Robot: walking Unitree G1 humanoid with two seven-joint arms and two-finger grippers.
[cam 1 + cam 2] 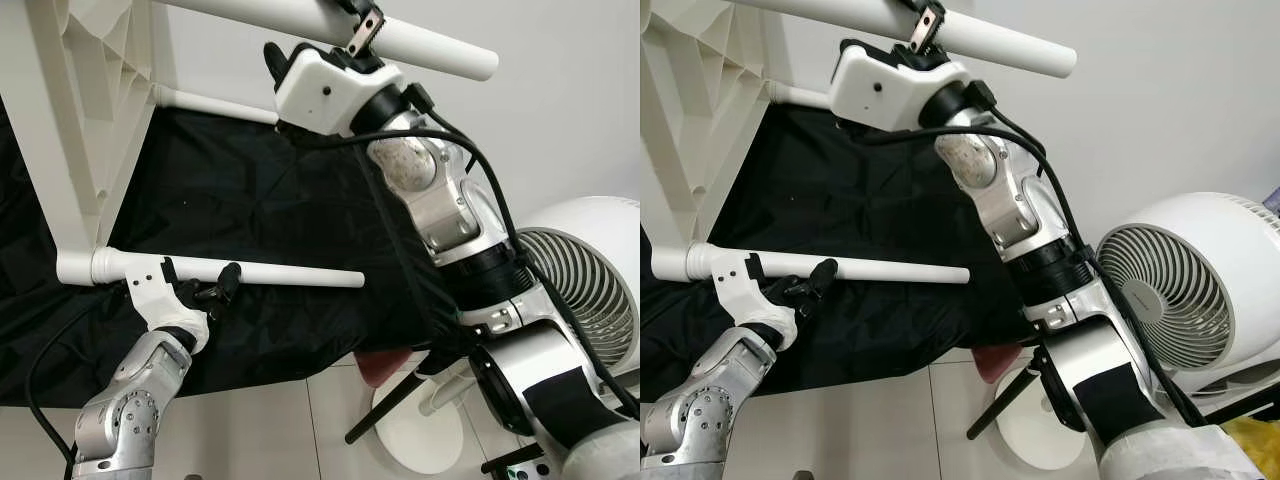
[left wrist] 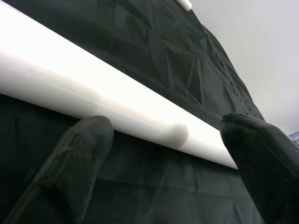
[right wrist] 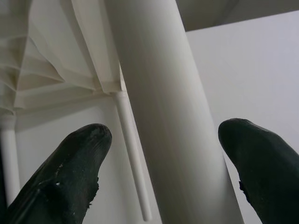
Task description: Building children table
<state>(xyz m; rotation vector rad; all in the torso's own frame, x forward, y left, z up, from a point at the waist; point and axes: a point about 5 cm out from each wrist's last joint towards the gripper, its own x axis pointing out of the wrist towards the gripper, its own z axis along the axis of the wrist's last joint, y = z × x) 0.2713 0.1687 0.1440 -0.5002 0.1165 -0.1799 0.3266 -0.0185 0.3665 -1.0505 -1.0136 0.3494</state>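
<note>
A white plastic children's table lies on its side at the left, ribbed underside facing me and its legs pointing right. My right gripper is raised at the top, open, its fingers straddling the upper leg. The right wrist view shows that leg running between the two fingertips with a gap on each side. My left gripper is open at the lower leg, close to where the leg joins the table. In the left wrist view this leg crosses just beyond the spread fingertips.
A black cloth lies spread under the table, with a third white leg at its far edge. A white round fan stands at the right, close to my right arm. A white disc base lies on the tiled floor below.
</note>
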